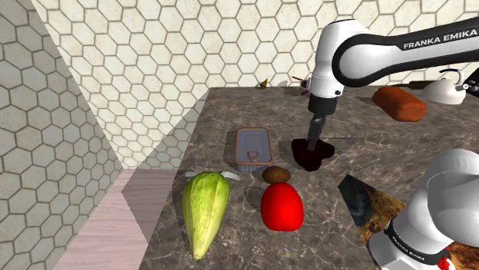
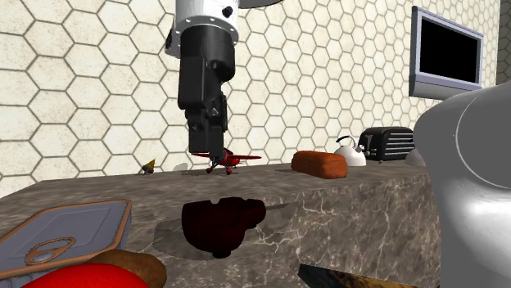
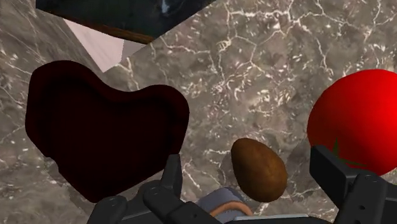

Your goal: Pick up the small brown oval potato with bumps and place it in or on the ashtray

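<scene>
**Q:** Where does the task's object lie?

**A:** The potato, small, brown and oval, rests on the marbled counter at the centre of the shoulder view. The red tomato sits just beside it, toward the lower edge. The dark red ashtray is near it, up and to the right. The ashtray is empty, so the transfer is judged not yet begun.

**Q:** What is the pincer's state?

**A:** The gripper hangs over the ashtray, clear of the counter. In the wrist view its 2 fingers stand wide apart and hold nothing. The potato shows between them there but touches neither, since it lies on the counter farther down.

**Q:** Why is it held this way?

**A:** The spread probably serves the approach, as it looks wider than the potato's short axis and the fingers could pass down on either side. The pose is judged a pre-grasp one: the hand must first shift toward the potato, then descend.

**Q:** What are the hazards?

**A:** There appear to be 2. The tomato leaves little room for the finger on its side, and a rounded, bumpy body may roll or slip under pressure. The carry to the ashtray looks short.
</scene>
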